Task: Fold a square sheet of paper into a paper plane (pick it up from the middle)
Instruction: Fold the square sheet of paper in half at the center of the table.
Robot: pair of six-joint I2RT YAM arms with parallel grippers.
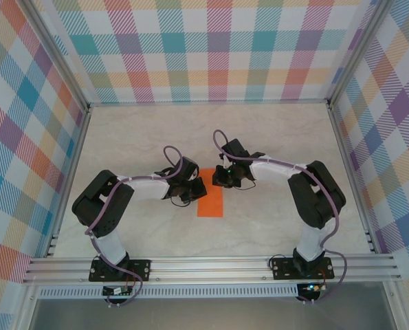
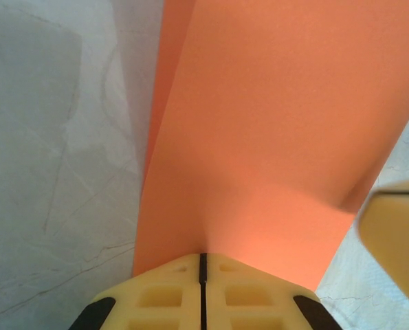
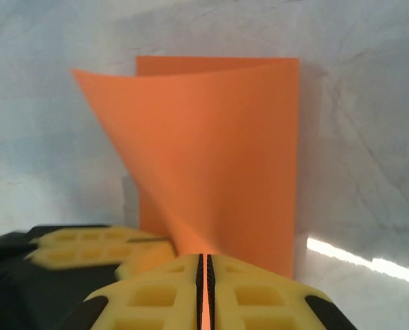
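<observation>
We're mid first fold, we judge: left fingers point(image 2: 231, 275) and right fingers point(image 3: 238, 275) both clamp the square sheet of paper point(image 1: 210, 203). Next we flatten it and crease.

The square sheet of paper point(image 1: 211, 201): thin orange paper, matt, smooth, faint fine grain close up, no gloss along its curve. On the left gripper point(image 2: 203, 265) and right gripper point(image 3: 205, 265), fingers of cream-yellow moulded plastic, matt, with black rubbery-looking patches at the sides. The table point(image 1: 273, 137): pale marble-patterned top, smooth, low sheen, 1 bright reflected streak in the right wrist view. The frame rails point(image 1: 211, 265): bare silvery metal, grooved. The walls point(image 1: 211, 48): checked print, flat, matt. The arm shells point(image 1: 146, 184): black and white plastic, slight gloss.
</observation>
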